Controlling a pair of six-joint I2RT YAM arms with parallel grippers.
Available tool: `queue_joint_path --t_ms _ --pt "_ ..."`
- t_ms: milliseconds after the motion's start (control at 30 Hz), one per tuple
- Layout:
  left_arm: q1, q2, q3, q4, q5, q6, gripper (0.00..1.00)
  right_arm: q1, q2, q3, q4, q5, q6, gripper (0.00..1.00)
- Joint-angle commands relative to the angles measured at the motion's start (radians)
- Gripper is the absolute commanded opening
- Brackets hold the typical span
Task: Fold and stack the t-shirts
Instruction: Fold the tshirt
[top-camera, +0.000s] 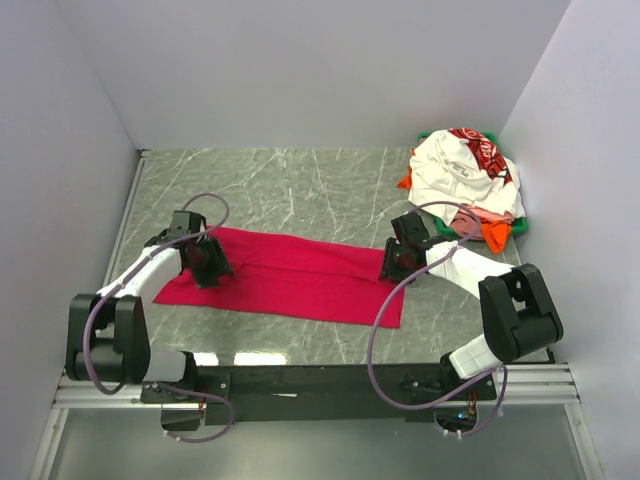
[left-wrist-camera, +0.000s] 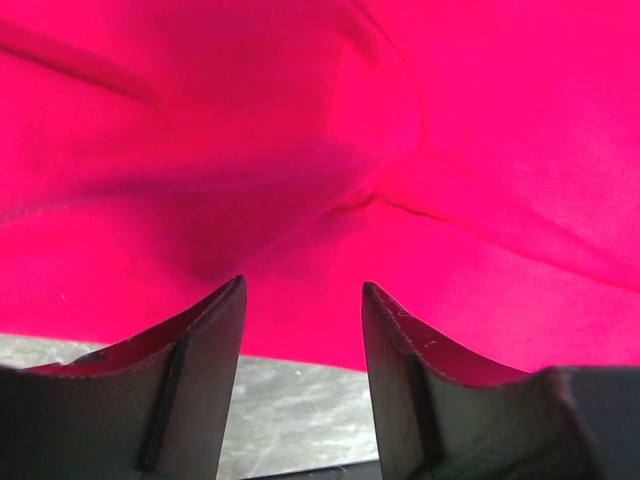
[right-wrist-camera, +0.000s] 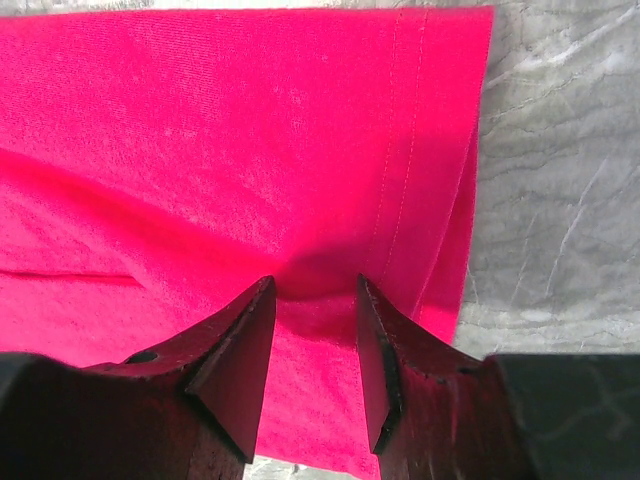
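Grey marble-patterned table (top-camera: 300, 185) under and beyond both claws, plain white walls (top-camera: 300, 70) behind and beside, green basket (top-camera: 517, 229) just beyond the right claw

A folded t-shirt (top-camera: 290, 275) lies flat across the middle of the table (top-camera: 300, 180), with the left gripper (top-camera: 207, 262) on its left end and the right gripper (top-camera: 396, 262) on its right end. A heap of t-shirts (top-camera: 465, 180) sits in the table's far right corner, well apart from it.

The crimson red cloth t-shirt (top-camera: 290, 275) looks soft, matt and finely knit, lying on the glossy grey marble-patterned worktop (top-camera: 300, 185).
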Motion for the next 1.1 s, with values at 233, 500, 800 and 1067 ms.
queue_joint_path --t_ms 233,500,800,1067 --pt "-0.023 0.061 0.075 -0.008 -0.168 0.046 0.54 0.002 -0.011 -0.018 -0.001 0.003 0.013 0.45" --pt "-0.028 0.115 0.066 0.012 -0.166 0.06 0.52 0.004 0.0 -0.008 -0.006 0.003 0.008 0.45" --pt "-0.028 0.153 0.087 0.014 -0.175 0.081 0.34 0.004 0.005 -0.009 -0.004 0.003 0.008 0.45" --pt "-0.028 0.168 0.143 -0.027 -0.142 0.107 0.05 0.004 -0.001 -0.011 -0.012 0.01 0.007 0.45"
